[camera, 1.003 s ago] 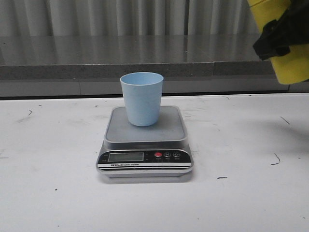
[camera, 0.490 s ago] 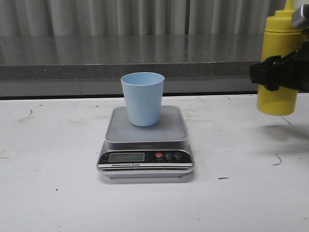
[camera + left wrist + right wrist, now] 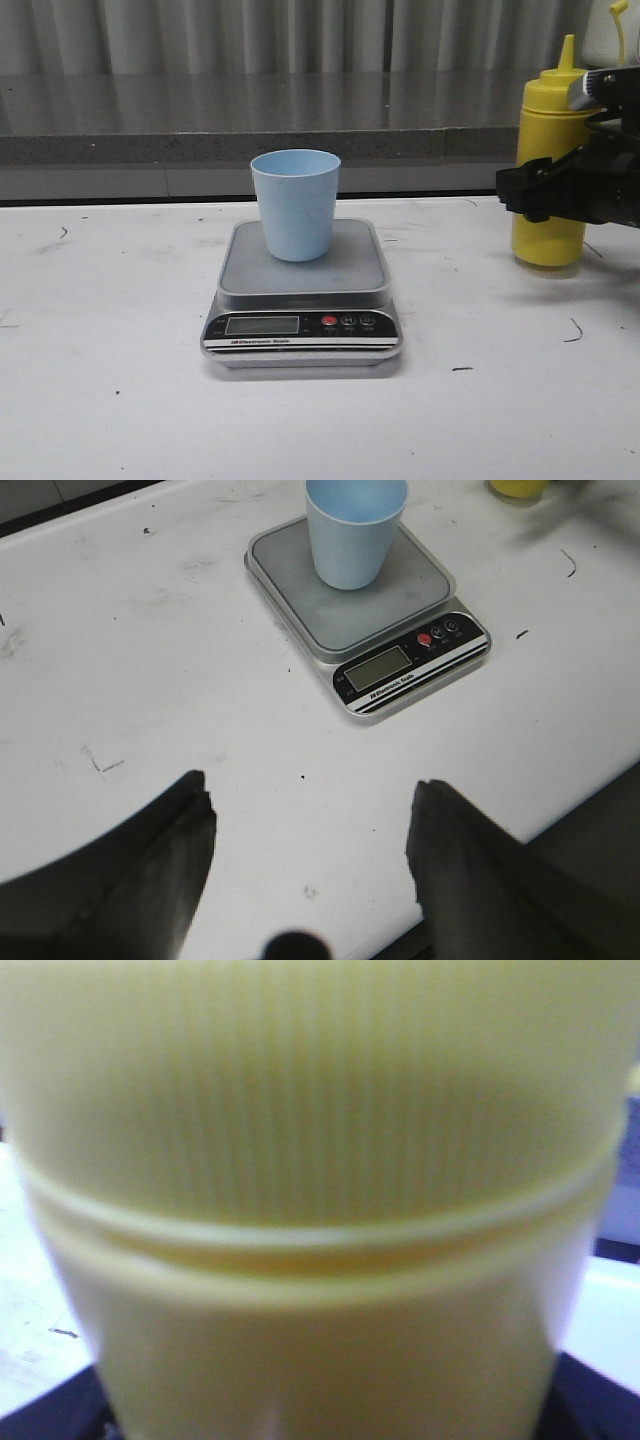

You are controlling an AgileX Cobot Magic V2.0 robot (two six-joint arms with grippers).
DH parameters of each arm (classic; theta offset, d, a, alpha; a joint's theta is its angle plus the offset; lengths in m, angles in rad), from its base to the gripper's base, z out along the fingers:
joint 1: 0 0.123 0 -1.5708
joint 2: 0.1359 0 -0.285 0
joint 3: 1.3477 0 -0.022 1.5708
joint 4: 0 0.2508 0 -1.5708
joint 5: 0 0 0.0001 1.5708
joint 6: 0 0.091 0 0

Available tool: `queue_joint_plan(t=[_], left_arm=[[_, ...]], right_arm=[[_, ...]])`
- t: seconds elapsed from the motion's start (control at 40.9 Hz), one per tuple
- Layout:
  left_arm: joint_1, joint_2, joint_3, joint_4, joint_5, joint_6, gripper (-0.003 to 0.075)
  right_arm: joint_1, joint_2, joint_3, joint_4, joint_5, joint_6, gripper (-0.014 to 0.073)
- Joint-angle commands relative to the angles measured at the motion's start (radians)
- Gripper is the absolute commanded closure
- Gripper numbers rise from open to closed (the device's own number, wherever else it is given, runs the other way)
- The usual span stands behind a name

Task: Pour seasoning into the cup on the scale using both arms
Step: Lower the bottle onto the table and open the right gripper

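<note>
The pale blue cup (image 3: 294, 205) stands upright on the grey platform of the scale (image 3: 300, 278), at the table's middle. The yellow seasoning bottle (image 3: 548, 120) is upright at the right, its base at table level, nozzle up and tethered tip hanging aside. My right gripper (image 3: 545, 195) is shut round the bottle's middle; the bottle (image 3: 320, 1160) fills the right wrist view. My left gripper (image 3: 312, 815) is open and empty above the table's near edge, well short of the scale (image 3: 400, 665) and cup (image 3: 355, 530). The left gripper does not show in the front view.
A grey ledge (image 3: 200, 150) runs along the back of the white table (image 3: 100, 400). The table's near edge (image 3: 560, 815) lies just under my left gripper. A sliver of the bottle (image 3: 518, 486) shows beyond the scale in the left wrist view.
My right gripper has come down from the upper right with the bottle. The bottle has gone from tilted and raised to upright at table level, a little further left. Cup and scale have not moved.
</note>
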Motion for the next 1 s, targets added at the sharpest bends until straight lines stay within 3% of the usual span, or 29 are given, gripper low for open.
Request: queue_joint_plan(t=[0.0, 0.147, 0.416, 0.979], left_arm=[[-0.006, -0.001, -0.023, -0.011, -0.07, -0.003, 0.03], [-0.006, -0.001, -0.023, -0.011, -0.07, -0.003, 0.03], [-0.006, -0.001, -0.023, -0.011, -0.07, -0.003, 0.03], [-0.006, -0.001, -0.023, -0.011, -0.07, -0.003, 0.03]], right_arm=[[0.008, -0.031, -0.039, 0.015, -0.134, -0.012, 0.0299], [0.011, -0.022, -0.036, 0.015, -0.129, -0.012, 0.0272], [0.011, -0.023, -0.017, 0.053, -0.128, -0.011, 0.0055], [0.01, -0.241, 0.245, 0.15, -0.128, -0.029, 0.0042]])
